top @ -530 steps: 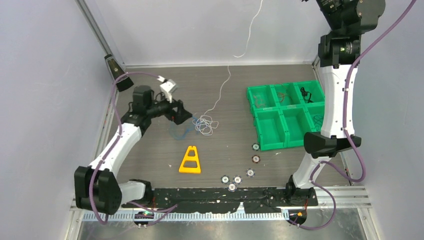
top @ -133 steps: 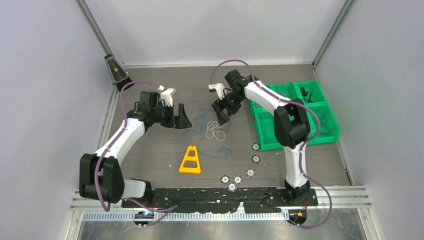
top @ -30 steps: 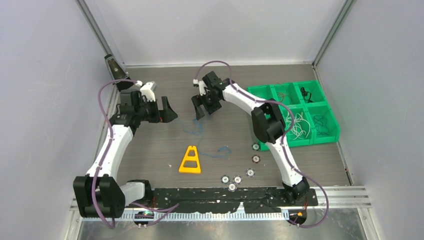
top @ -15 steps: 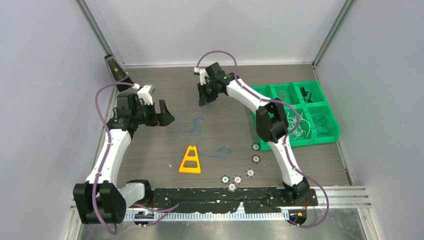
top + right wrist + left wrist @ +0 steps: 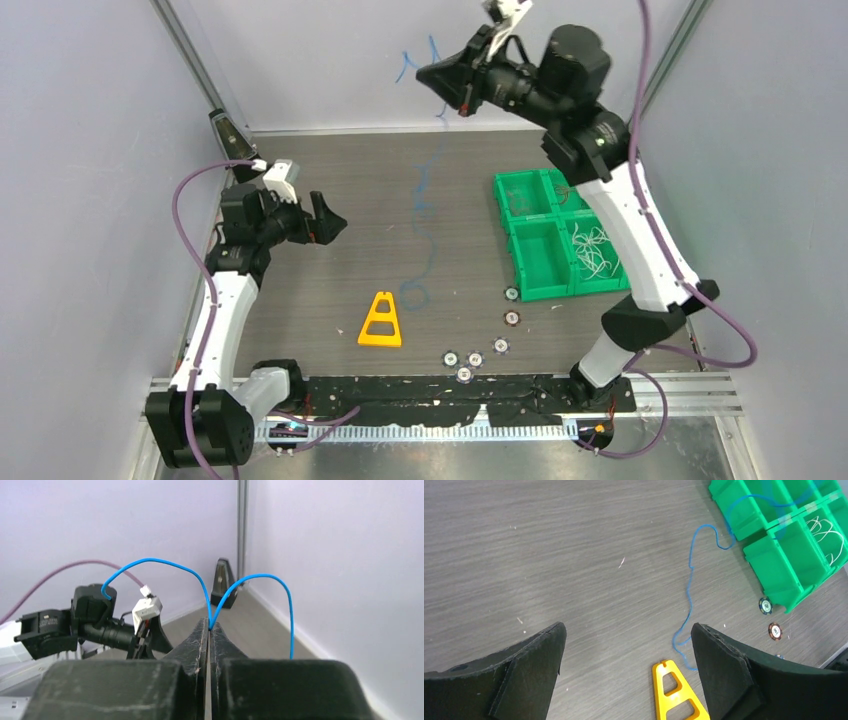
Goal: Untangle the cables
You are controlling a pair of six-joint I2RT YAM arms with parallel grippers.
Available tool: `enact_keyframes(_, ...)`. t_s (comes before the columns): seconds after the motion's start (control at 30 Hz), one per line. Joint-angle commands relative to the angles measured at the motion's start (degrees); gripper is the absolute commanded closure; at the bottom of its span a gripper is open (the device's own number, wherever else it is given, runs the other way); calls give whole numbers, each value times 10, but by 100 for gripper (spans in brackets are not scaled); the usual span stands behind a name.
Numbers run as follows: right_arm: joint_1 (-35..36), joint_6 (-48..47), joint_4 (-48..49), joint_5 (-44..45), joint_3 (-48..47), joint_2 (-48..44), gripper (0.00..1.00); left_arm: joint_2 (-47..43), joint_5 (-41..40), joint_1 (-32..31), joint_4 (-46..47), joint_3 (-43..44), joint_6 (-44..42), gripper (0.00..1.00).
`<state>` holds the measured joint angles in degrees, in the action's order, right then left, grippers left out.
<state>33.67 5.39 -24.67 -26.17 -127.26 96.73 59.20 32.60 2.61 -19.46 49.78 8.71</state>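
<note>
A thin blue cable (image 5: 427, 185) hangs from my right gripper (image 5: 428, 76), which is raised high near the back wall and shut on it. The cable's lower end curls on the table (image 5: 412, 295) near the yellow triangle. In the right wrist view the jaws (image 5: 209, 624) pinch the blue cable (image 5: 150, 560), which loops out on both sides. My left gripper (image 5: 330, 222) is open and empty over the left of the table; in its view (image 5: 626, 630) the blue cable (image 5: 689, 580) trails past. White cables (image 5: 592, 246) lie in a green bin compartment.
A green compartment bin (image 5: 540, 262) stands at the right and also shows in the left wrist view (image 5: 774, 565). A yellow triangle (image 5: 381, 320) lies mid-table, and shows in the left wrist view (image 5: 674, 692). Several poker chips (image 5: 475, 358) lie in front. A black post (image 5: 228, 132) stands back left.
My right gripper has risen from the table to high near the back wall, pulling the blue cable up into a long hanging strand. My left gripper has stayed open, shifting slightly left.
</note>
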Motion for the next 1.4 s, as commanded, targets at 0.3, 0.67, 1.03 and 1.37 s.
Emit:
enact_keyframes(0.3, -4, -71, -20, 91, 2, -65, 94, -6, 78, 4, 94, -5, 28, 2)
enact_keyframes(0.67, -21, 55, -22, 9, -66, -93, 95, -16, 163, -46, 162, -5, 7, 0)
enact_keyframes(1.03, -5, 142, 22, -68, -25, -83, 95, 53, 95, -244, 300, 59, -51, 0)
enact_keyframes(1.37, -4, 156, 28, -70, -21, -68, 95, 221, 155, -350, 360, 154, 19, 7)
